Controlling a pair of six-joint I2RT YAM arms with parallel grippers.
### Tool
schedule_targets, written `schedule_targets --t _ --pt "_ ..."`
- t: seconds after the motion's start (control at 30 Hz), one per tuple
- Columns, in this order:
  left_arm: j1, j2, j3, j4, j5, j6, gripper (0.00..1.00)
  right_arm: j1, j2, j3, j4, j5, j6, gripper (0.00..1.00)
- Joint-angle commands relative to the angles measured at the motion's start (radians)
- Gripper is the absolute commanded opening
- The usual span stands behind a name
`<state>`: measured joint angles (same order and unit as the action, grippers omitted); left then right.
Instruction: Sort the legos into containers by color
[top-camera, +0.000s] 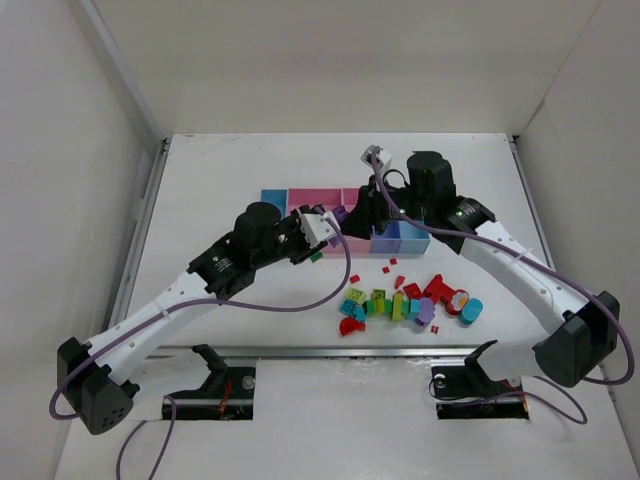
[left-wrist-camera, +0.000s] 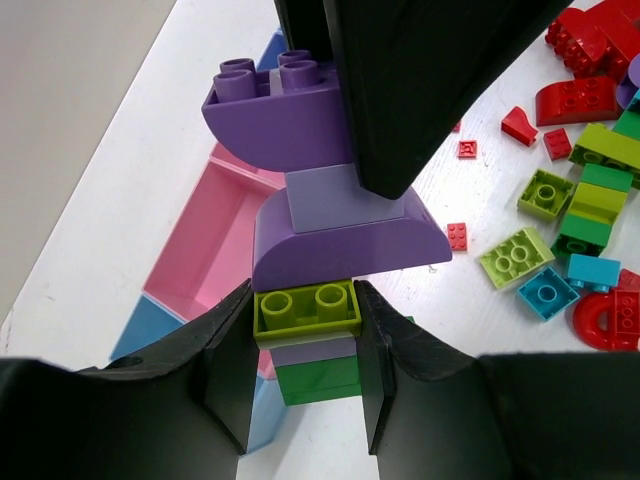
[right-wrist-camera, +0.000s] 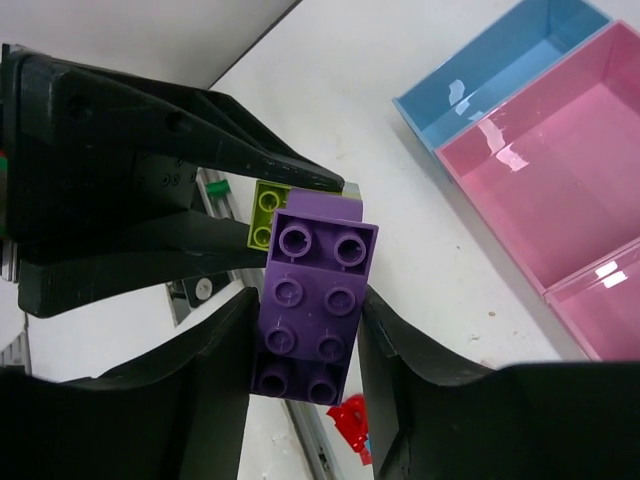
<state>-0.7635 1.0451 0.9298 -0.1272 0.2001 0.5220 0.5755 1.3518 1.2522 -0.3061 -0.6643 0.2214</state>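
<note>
I have a clicked-together stack of bricks (top-camera: 335, 216) held in the air just over the row of bins (top-camera: 308, 198), shared between both arms. My left pincer (left-wrist-camera: 304, 320) is clenched on the lime brick (left-wrist-camera: 303, 305) partway along the stack. My right pincer (right-wrist-camera: 306, 320) is clamped across the flat sides of the purple bricks (right-wrist-camera: 312, 300) at one end. The loose bricks (top-camera: 410, 300) lie on the desk (top-camera: 220, 180) on the near side of the bins, toward the right. I judge these pieces to be light, rigid and glossy, so they could slip under a weak squeeze. The studs will hold tight, so I would grip the flat walls, never the rounded tops, and lever the joint open rather than pull straight
</note>
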Motion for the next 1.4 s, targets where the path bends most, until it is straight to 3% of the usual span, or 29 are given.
schedule_targets --t 0.0,0.03,0.07,0.13,0.4,0.67,0.77,0.87,0.9,0.93,1.07,1.3,1.37 --pt "0.003 -0.036 -0.015 0.005 0.055 0.007 0.0 -0.003 -0.016 0.039 0.084 0.042 -0.016 0.32" --pt "0.012 -0.036 -0.016 0.005 0.055 0.007 0.0 -0.003 -0.016 0.039 0.084 0.042 -0.016 0.23" --pt "0.026 -0.036 -0.028 0.005 0.055 0.007 0.0 -0.003 -0.016 0.039 0.084 0.042 -0.016 0.07" --pt "0.035 -0.023 -0.028 -0.008 0.055 0.007 0.0 -0.012 -0.016 0.03 0.061 0.029 -0.016 0.0" --pt "0.064 0.038 -0.126 -0.12 0.051 0.067 0.0 -0.117 -0.051 -0.026 0.018 0.064 -0.016 0.0" --pt "0.064 0.18 -0.212 -0.086 -0.004 0.124 0.04 -0.128 -0.033 -0.056 0.018 0.075 -0.025 0.0" --pt "0.064 0.266 -0.189 -0.086 -0.03 0.133 0.07 -0.138 -0.023 -0.056 -0.004 0.202 -0.013 0.0" --pt "0.064 0.306 -0.177 -0.086 -0.03 0.144 0.33 -0.164 -0.013 -0.065 -0.013 0.21 -0.002 0.0" --pt "0.064 0.306 -0.166 -0.086 -0.018 0.153 0.46 -0.164 -0.013 -0.065 -0.013 0.188 -0.002 0.0" --pt "0.064 0.306 -0.166 -0.086 -0.018 0.153 0.72 -0.164 -0.013 -0.065 0.001 0.161 -0.002 0.0" --pt "0.064 0.274 -0.166 -0.045 0.004 0.171 0.99 -0.164 -0.022 -0.076 0.001 0.161 -0.013 0.0" --pt "0.064 0.098 -0.112 0.064 0.085 0.196 0.99 -0.174 -0.022 -0.076 0.015 0.022 -0.022 0.0" --pt "0.064 0.072 -0.073 0.132 0.099 0.136 0.99 -0.174 -0.013 -0.076 0.031 -0.003 0.015 0.0"
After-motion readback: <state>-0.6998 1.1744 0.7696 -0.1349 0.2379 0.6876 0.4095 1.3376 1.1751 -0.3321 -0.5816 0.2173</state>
